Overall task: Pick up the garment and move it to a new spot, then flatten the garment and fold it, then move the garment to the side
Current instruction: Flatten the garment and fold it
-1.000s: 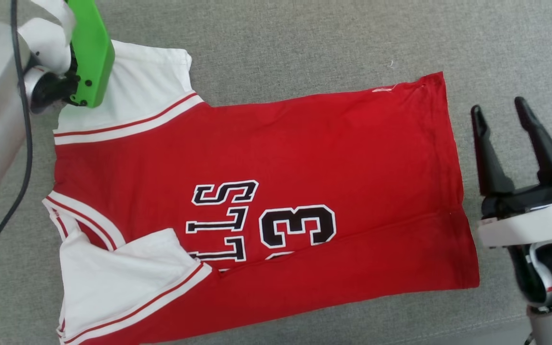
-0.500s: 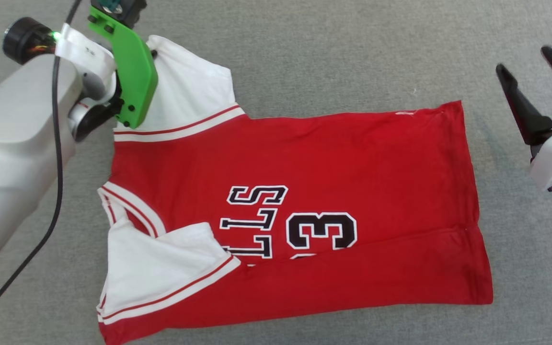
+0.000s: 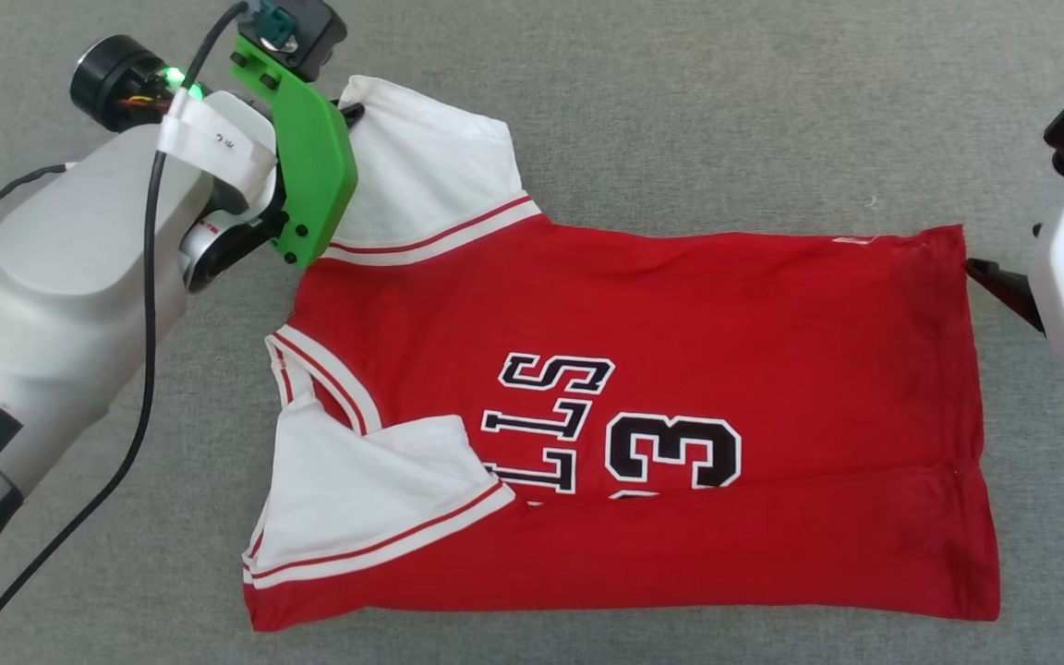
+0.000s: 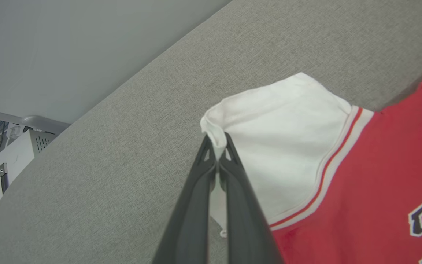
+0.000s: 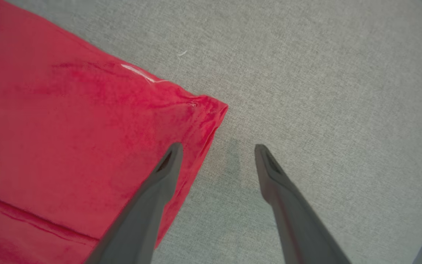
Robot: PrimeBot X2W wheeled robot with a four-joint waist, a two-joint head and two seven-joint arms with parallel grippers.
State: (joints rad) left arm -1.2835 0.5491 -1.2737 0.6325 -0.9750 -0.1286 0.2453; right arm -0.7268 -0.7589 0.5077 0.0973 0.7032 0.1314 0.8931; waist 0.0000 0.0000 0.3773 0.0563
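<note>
The garment (image 3: 661, 369), a red shirt with white sleeves and a black "3", lies spread on the grey surface with its collar to the left and its hem to the right. Its near long edge is folded over, and the near sleeve (image 3: 375, 489) lies across the chest. My left gripper (image 4: 216, 145) is shut on the outer corner of the far white sleeve (image 3: 430, 175). My right gripper (image 5: 218, 146) stands open at the hem's far corner (image 5: 211, 110). Its left fingertip is over the red hem, the other over bare grey cloth. One of its dark fingers (image 3: 1003, 288) shows beside the hem.
Grey padded surface (image 3: 680, 111) runs all around the shirt. In the left wrist view its rounded edge drops off at the left, with a white cabinet (image 4: 13, 154) beyond. A black cable (image 3: 139, 369) hangs along my left arm.
The head camera has shifted, so the shirt sits further right in the picture. My right gripper has turned over and come in to the hem's far corner. The left gripper stays on the sleeve.
</note>
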